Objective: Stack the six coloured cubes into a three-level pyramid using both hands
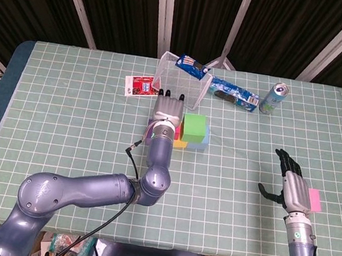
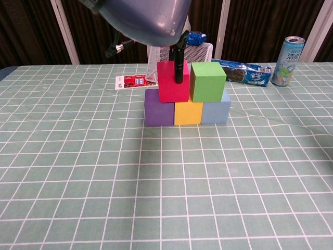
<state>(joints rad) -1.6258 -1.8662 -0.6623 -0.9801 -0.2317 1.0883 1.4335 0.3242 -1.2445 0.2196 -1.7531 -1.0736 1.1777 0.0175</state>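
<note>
On the table [image 2: 78, 172], the left hand [image 1: 168, 110] grips the red cube [image 2: 173, 82] with its fingers [image 2: 179, 70], seating it over the purple cube [image 2: 158, 114] and yellow cube [image 2: 187, 113] beside the green cube [image 2: 207, 82], which rests over yellow and the blue cube [image 2: 216, 112], while the right hand [image 1: 291, 186] hovers, fingers spread, beside the pink cube [image 1: 314, 200].
</note>
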